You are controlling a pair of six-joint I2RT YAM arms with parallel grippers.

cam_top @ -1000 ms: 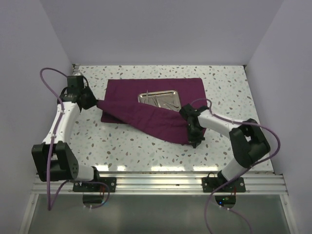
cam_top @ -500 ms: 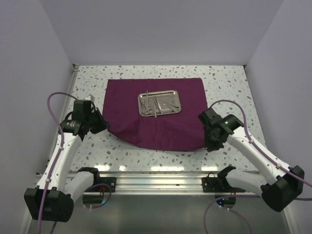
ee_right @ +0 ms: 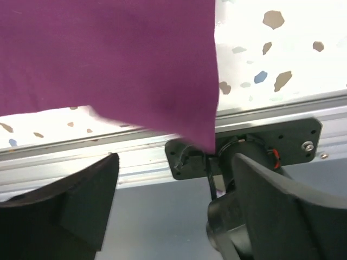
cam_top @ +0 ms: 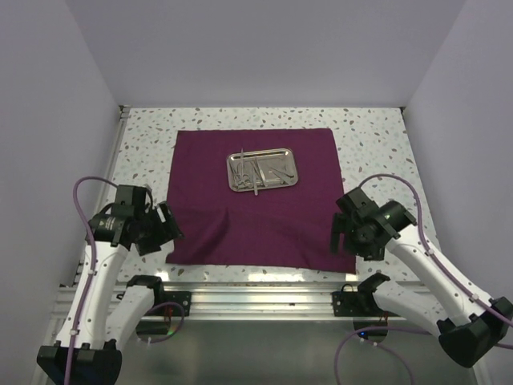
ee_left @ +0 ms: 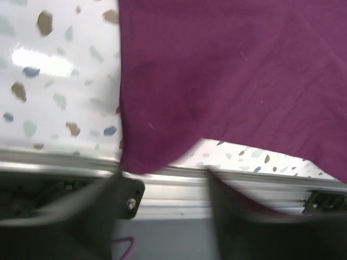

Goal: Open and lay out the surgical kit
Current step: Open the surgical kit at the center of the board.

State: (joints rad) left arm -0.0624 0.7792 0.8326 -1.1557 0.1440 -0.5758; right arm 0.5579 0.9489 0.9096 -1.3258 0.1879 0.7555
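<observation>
The surgical kit's dark purple cloth [cam_top: 256,224] lies spread flat on the speckled table. On its far half sits the small steel tray [cam_top: 296,168] with slim silver instruments [cam_top: 256,172] in it. My left gripper [cam_top: 167,230] stands open at the cloth's near left corner [ee_left: 142,158], holding nothing. My right gripper [cam_top: 339,233] stands open at the near right corner [ee_right: 203,132], also holding nothing. In both wrist views, each blurred, the cloth's corner hangs just beyond the dark fingers [ee_left: 81,216] [ee_right: 59,208] and reaches the near rail.
An aluminium rail [cam_top: 256,293] runs along the table's near edge, with the arm base mounts [ee_right: 246,146] bolted to it. Pale walls close in the left, far and right sides. Purple cables [cam_top: 84,200] loop off both arms.
The folded near flap of the cloth was drawn toward the near edge and now lies flat. Both grippers, shut on its corners before, have opened and let go.
</observation>
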